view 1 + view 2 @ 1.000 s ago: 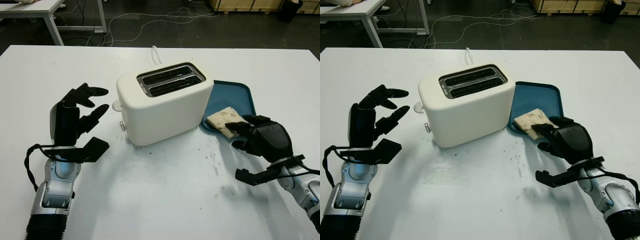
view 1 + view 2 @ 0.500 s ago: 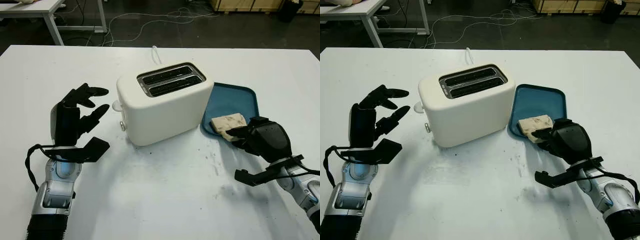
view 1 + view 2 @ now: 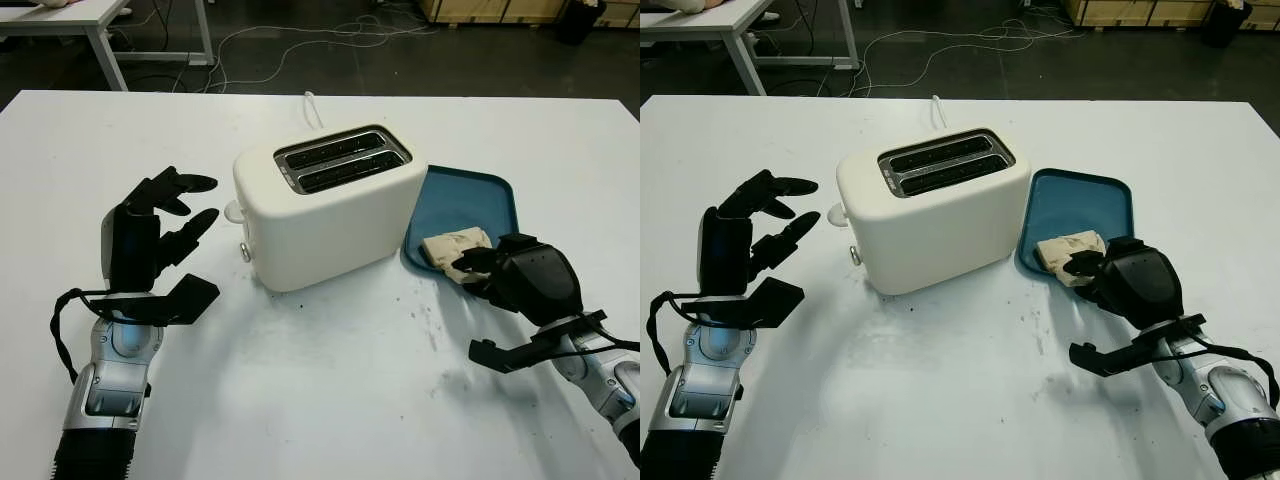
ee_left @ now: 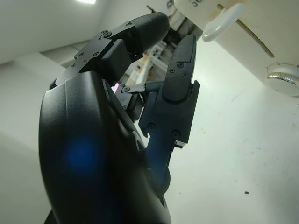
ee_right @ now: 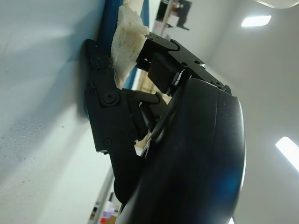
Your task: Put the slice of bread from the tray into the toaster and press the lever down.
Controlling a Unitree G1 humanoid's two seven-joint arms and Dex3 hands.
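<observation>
Gripping the slice of bread (image 3: pixel 455 247), your right hand (image 3: pixel 525 280) is sitting at the near edge of the blue tray (image 3: pixel 470 195), at about four o'clock from the toaster (image 3: pixel 328 205). Its fingers (image 5: pixel 156 44) are pinching the slice between them (the right wrist view is showing this closely), and the bread is lying partly on the tray's near left corner, just beside the toaster's right wall. Your left hand (image 3: pixel 150 240) is hovering open above the white desk (image 3: pixel 300 390) at about nine o'clock from the toaster, near its side lever (image 4: pixel 223 22). Both toaster slots are facing up.
</observation>
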